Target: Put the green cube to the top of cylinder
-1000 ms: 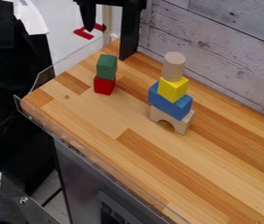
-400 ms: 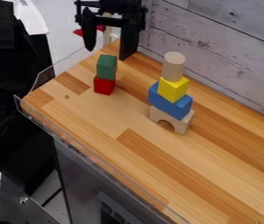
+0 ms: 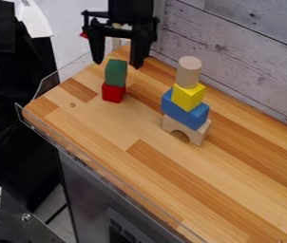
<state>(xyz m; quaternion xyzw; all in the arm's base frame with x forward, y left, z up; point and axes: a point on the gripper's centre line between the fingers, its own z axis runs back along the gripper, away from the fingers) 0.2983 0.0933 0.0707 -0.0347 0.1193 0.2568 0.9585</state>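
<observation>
Across the wooden counter (image 3: 101, 128): two stacks of blocks, well apart, the shorter one nearer the far left corner.
Black claw (image 3: 117, 64): spread wide, with nothing between its tips; in view they fall on either side of the green cube, though whether they are over it or behind it I can't tell.
Tall stack: wooden arch (image 3: 198, 135) at the bottom, blue block (image 3: 184, 113) on that, then yellow block (image 3: 189, 97).
Cylinder (image 3: 188, 73): upright at the very top; its small round end probably gives a cube little room for error.
Green cube (image 3: 115, 72): sitting on the red cube; likely light, stiff and hard to damage, perhaps a bit slick. Best taken by two opposite sides, above the seam, and squarely, so it doesn't twist.
Red cube (image 3: 113, 93): on the counter, easily dragged along if the grip goes too low.
</observation>
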